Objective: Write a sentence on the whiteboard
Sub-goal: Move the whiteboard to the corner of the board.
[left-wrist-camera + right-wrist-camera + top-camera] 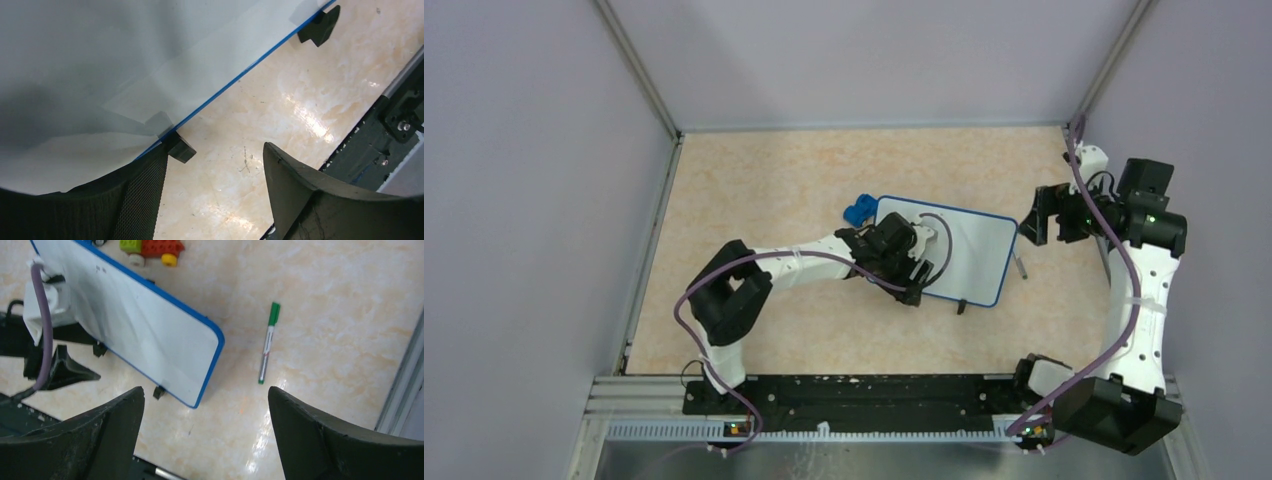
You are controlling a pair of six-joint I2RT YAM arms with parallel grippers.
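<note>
Whiteboard (969, 255) on beige marbled tabletop (774, 180), lavender walls (524, 150) around.

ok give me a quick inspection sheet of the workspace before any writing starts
surface: beige marbled tabletop, no spills seen
job's things: whiteboard lying on the table, no sentence seen on it; green pen lying loose beside its short edge, not touching
clutter: brick toy car beyond the board; blue toy at its far left corner, maybe the same thing
grippers: left gripper jaws open across the board's footed edge, contact unclear; right gripper jaws open, empty, near the pen
cables: purple cable along each arm, no snag seen
surroundings: plain walls, metal frame posts
</note>
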